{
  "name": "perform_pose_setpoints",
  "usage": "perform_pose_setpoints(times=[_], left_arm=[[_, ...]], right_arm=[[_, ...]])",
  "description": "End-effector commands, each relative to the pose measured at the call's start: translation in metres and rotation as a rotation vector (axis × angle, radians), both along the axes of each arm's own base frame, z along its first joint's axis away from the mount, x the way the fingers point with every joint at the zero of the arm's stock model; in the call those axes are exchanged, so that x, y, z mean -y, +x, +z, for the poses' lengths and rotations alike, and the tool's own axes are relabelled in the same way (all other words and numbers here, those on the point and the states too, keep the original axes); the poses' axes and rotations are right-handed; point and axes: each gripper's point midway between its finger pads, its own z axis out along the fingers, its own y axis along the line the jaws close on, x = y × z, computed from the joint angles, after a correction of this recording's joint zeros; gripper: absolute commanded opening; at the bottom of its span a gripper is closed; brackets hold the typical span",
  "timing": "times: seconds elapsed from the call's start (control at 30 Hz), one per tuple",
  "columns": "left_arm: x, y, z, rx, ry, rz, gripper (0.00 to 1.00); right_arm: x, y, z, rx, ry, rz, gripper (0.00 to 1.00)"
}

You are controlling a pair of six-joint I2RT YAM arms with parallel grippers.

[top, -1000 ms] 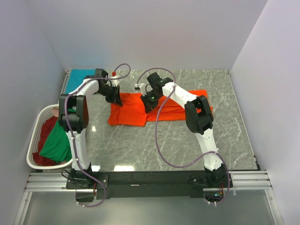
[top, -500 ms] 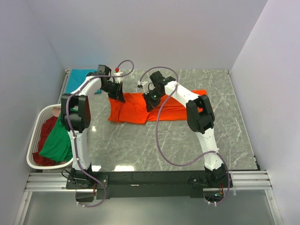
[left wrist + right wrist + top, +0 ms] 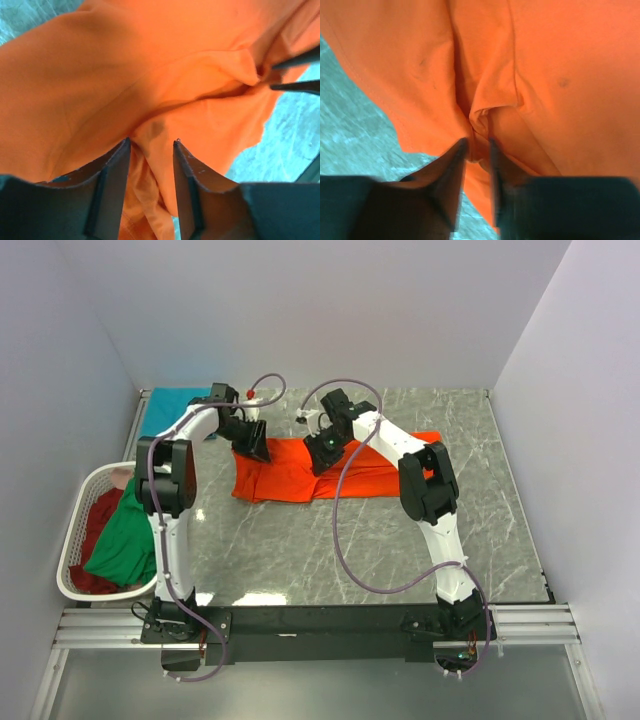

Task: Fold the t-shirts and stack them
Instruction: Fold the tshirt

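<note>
The orange t-shirt (image 3: pixel 375 478) lies across the upper middle of the top view on the grey table (image 3: pixel 400 550), already doubled into a long band, and both arms reach to its far-left part. The left gripper (image 3: pixel 151 143) sits over the band's upper left corner; in its wrist view the jaws stand clearly apart at the bottom centre of the frame, with a loose fold of orange cloth running between them but not pressed by either finger. The right gripper (image 3: pixel 477 142) is just right of it, jaws only a narrow way apart around a raised ridge of cloth, and whether that ridge is pinched or merely lying in the gap I cannot tell. This looks like the letting-go after a fold of the left end. Next, I judge, both pincers must lift clear without dragging cloth, then fold the band shorter and carry it to the teal t-shirt (image 3: pixel 165 408) at upper left. The green t-shirt (image 3: pixel 125 540) and the dark red t-shirt (image 3: pixel 95 515) wait in the white basket (image 3: pixel 100 472) at left
</note>
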Motion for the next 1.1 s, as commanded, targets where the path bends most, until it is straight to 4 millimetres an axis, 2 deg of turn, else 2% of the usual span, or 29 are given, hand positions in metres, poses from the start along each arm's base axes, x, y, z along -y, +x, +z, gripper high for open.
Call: perform_pose_setpoints(times=[0.0,0.03,0.07,0.1,0.13,0.17,0.23,0.27,0.33,0.37,0.47,0.53,0.67,0.73,0.8,0.87,0.9,0.93,0.97,1.0,1.03,1.07], left_arm=[[-0.001,0.001,0.058,0.104,-0.089,0.011,0.46],[-0.002,-0.005,0.076,0.135,-0.102,0.006,0.47],[-0.002,-0.017,0.073,0.114,-0.107,0.002,0.47],[0.0,-0.026,0.077,0.112,-0.128,-0.012,0.47],[0.001,-0.035,0.091,0.129,-0.142,-0.021,0.47],[0.003,-0.051,0.085,0.09,-0.157,-0.029,0.47],[0.005,-0.068,0.094,0.079,-0.185,-0.028,0.46],[0.005,-0.082,0.084,0.035,-0.185,-0.023,0.46],[0.005,-0.095,0.079,0.012,-0.181,-0.021,0.46],[0.005,-0.105,0.067,-0.022,-0.174,-0.017,0.46],[0.0,-0.113,0.046,-0.073,-0.141,0.011,0.46],[-0.004,-0.112,0.034,-0.095,-0.112,0.031,0.46],[-0.02,-0.094,0.016,-0.081,-0.028,0.08,0.47],[-0.027,-0.086,0.011,-0.083,-0.016,0.1,0.48],[-0.036,-0.077,0.012,-0.068,0.011,0.114,0.49],[-0.039,-0.072,0.017,-0.057,-0.004,0.107,0.49],[-0.041,-0.072,0.021,-0.048,-0.016,0.097,0.49],[-0.045,-0.074,0.03,-0.046,-0.038,0.098,0.49],[-0.045,-0.076,0.036,-0.039,-0.056,0.085,0.49],[-0.043,-0.08,0.041,-0.023,-0.073,0.051,0.5],[-0.042,-0.086,0.05,-0.019,-0.074,0.035,0.5],[-0.043,-0.09,0.051,-0.019,-0.069,0.026,0.5]], right_arm=[[0.001,0.024,0.037,0.091,0.04,-0.078,0.38],[0.002,0.025,0.045,0.095,0.054,-0.089,0.41],[0.002,0.025,0.057,0.096,0.075,-0.111,0.42],[0.002,0.025,0.064,0.089,0.098,-0.117,0.42],[0.002,0.022,0.069,0.079,0.112,-0.118,0.42],[0.001,0.019,0.08,0.08,0.13,-0.128,0.42],[-0.002,0.006,0.084,0.038,0.168,-0.121,0.4],[-0.004,0.0,0.093,0.018,0.193,-0.14,0.38],[-0.009,-0.014,0.09,-0.044,0.233,-0.135,0.38],[-0.012,-0.02,0.092,-0.082,0.252,-0.153,0.38],[-0.02,-0.038,0.076,-0.184,0.261,-0.163,0.37],[-0.022,-0.045,0.063,-0.225,0.25,-0.167,0.37],[-0.021,-0.05,0.038,-0.262,0.217,-0.195,0.37],[-0.012,-0.048,0.032,-0.255,0.178,-0.213,0.37],[0.005,-0.042,0.031,-0.233,0.153,-0.23,0.37],[0.022,-0.038,0.042,-0.202,0.143,-0.246,0.37],[0.041,-0.036,0.043,-0.196,0.118,-0.256,0.37],[0.053,-0.034,0.054,-0.162,0.116,-0.249,0.37],[0.066,-0.036,0.056,-0.166,0.104,-0.263,0.37],[0.091,-0.035,0.059,-0.184,0.094,-0.311,0.37],[0.106,-0.036,0.072,-0.165,0.103,-0.332,0.37],[0.123,-0.041,0.069,-0.173,0.086,-0.344,0.37]])
